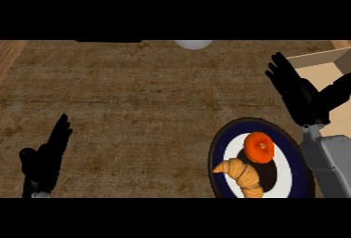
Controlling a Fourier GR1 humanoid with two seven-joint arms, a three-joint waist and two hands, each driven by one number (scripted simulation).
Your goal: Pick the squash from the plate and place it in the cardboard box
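Note:
An orange round squash [260, 147] lies on a dark-rimmed white plate [220, 148] at the lower right, beside a golden croissant [242, 175]. My right hand [299, 93] hovers open, fingers straight, just beyond and right of the plate, above the counter and next to the cardboard box [328, 69] at the right edge. It holds nothing. At the lower left my left hand [45, 155] rests open, fingers up.
A pale round object [192, 44] shows partly at the counter's far edge, top centre. A lighter wooden strip [9, 56] runs along the far left. The brown counter [137, 102] stretches between the two hands.

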